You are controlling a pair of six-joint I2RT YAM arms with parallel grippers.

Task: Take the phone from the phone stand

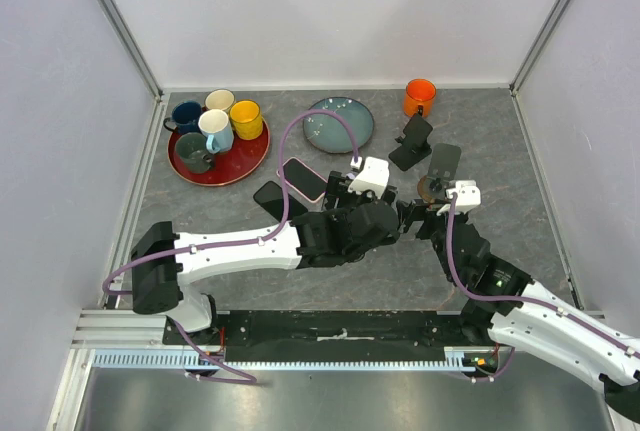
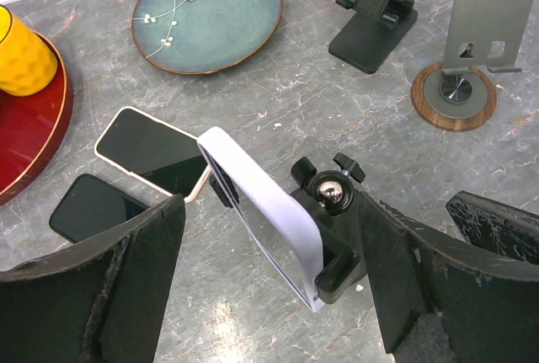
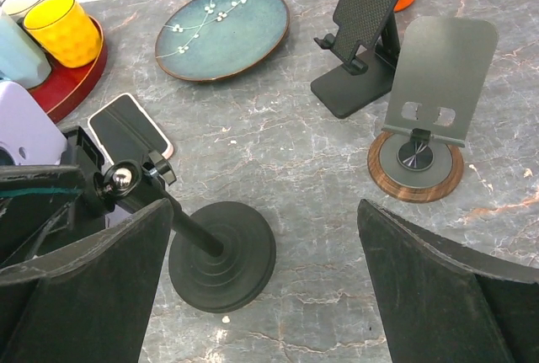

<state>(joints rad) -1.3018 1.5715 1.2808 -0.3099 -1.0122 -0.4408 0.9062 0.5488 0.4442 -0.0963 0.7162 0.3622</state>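
**Inspector:** State the position of the phone.

**Assistant:** The phone [image 2: 261,220], in a lilac case, sits tilted in the clamp of the black phone stand [image 2: 337,245], just above the ball joint [image 2: 327,194]. It has not been removed. The stand's round base [image 3: 223,253] rests on the grey worktop [image 1: 480,151].

**Inspector:** Condition of the left end effector [image 2: 269,287]?

**Assistant:** Its jaws stand wide, one either side of the phone and clamp. One finger [image 2: 109,279] is clear of the case. The other finger [image 2: 421,279] is just beside the clamp, and I cannot tell whether they touch. Nothing is gripped.

**Inspector:** And the right end effector [image 3: 261,296]?

**Assistant:** Spread to its widest and holding nothing. Its wrist view shows the stand's base and stem low between the two fingers, touching neither.

**Inspector:** Other items noted?

**Assistant:** A pale-cased phone [image 2: 152,151] and a black phone [image 2: 93,207] lie flat side by side near the stand. Beyond them are a teal plate [image 2: 206,13], a black folding stand [image 2: 375,22] and a grey stand [image 2: 455,93] on a wooden disc. A red tray [image 1: 218,166] carrying mugs [image 1: 215,131] is at the far left, and an orange mug [image 1: 420,97] is at the far right.
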